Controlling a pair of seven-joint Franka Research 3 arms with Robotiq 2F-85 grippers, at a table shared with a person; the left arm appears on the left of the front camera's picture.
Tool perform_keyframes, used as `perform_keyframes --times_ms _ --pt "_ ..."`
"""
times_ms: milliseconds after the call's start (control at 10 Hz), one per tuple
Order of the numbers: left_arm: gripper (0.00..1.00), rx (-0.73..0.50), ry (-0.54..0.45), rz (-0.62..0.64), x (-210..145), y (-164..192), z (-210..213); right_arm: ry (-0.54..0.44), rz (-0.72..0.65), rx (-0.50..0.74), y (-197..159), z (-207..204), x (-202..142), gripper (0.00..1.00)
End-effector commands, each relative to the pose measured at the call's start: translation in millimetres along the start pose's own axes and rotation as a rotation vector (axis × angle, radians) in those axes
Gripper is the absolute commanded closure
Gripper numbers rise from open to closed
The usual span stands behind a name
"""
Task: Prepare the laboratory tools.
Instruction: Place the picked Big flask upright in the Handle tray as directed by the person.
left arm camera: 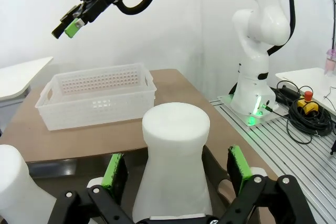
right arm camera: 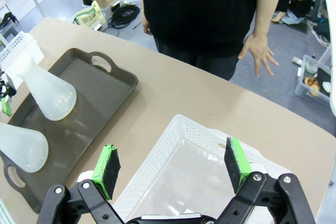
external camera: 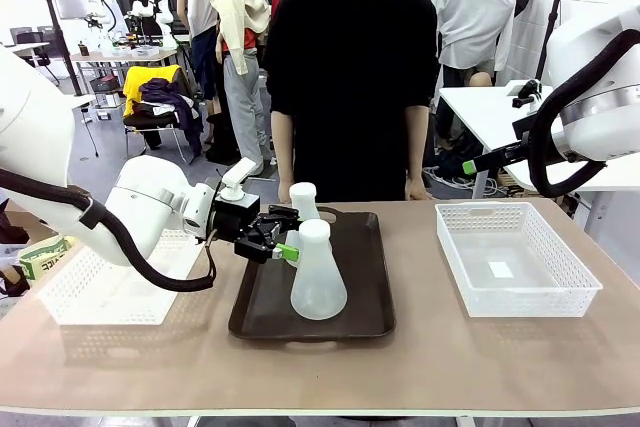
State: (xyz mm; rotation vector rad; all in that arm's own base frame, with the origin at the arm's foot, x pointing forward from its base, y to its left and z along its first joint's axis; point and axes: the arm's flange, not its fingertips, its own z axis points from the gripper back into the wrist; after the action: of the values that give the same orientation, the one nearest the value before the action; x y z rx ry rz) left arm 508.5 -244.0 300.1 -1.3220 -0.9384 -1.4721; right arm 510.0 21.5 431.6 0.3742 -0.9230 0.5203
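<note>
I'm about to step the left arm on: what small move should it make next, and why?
Probably close the left gripper on the near flask's neck. Its open pads stand apart on either side of the neck without touching, and the flask stands upright on the brown tray.

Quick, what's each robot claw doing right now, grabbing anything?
Left gripper: open, its pads on either side of the near flask's neck, not clamped.
Right gripper: open, holding nothing, above the white basket.
</note>
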Motion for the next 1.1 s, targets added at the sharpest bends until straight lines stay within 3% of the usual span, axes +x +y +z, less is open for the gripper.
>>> perform_keyframes --times_ms 0,1000 --pt "0.00 -0.007 -0.012 -0.003 0.5 -0.2 0.8 0.008 0.004 -0.002 -1.0 1.2 0.3 0.00" --pt "0.00 -0.007 -0.012 -0.003 0.5 -0.2 0.8 0.008 0.004 -0.002 -1.0 1.2 0.3 0.00"
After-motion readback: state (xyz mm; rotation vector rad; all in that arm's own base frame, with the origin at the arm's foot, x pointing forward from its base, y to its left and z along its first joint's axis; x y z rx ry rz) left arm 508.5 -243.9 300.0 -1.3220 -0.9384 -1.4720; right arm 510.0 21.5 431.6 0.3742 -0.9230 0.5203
